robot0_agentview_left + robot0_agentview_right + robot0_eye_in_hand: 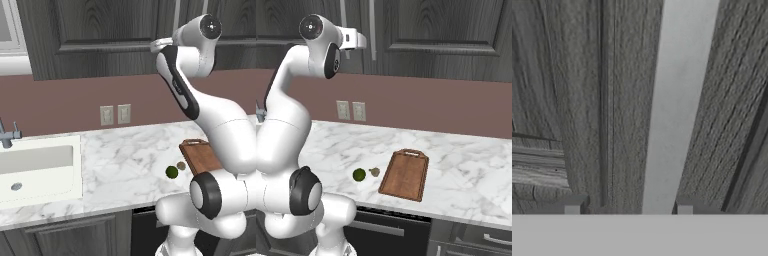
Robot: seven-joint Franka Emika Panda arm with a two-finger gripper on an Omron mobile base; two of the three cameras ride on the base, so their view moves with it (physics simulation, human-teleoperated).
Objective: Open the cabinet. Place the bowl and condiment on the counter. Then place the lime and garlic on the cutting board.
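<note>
Straddling the slim, rigid, likely slippery bar handle (679, 105) at twelve o'clock, the fingers (684, 207) are spread; squeezed midway, the cabinet (446, 35) door should swing stiffly.

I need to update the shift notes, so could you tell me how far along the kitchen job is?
Done: nothing yet; the cabinet doors look shut. In hand: the gripper sits at the cabinet's metal bar handle, a fingertip on either side. Left: opening it, bringing out the bowl and condiment, then moving the lime and garlic from the counter onto the cutting board.

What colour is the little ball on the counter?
Dark green: the small round lime, clearest in the right base view.
</note>
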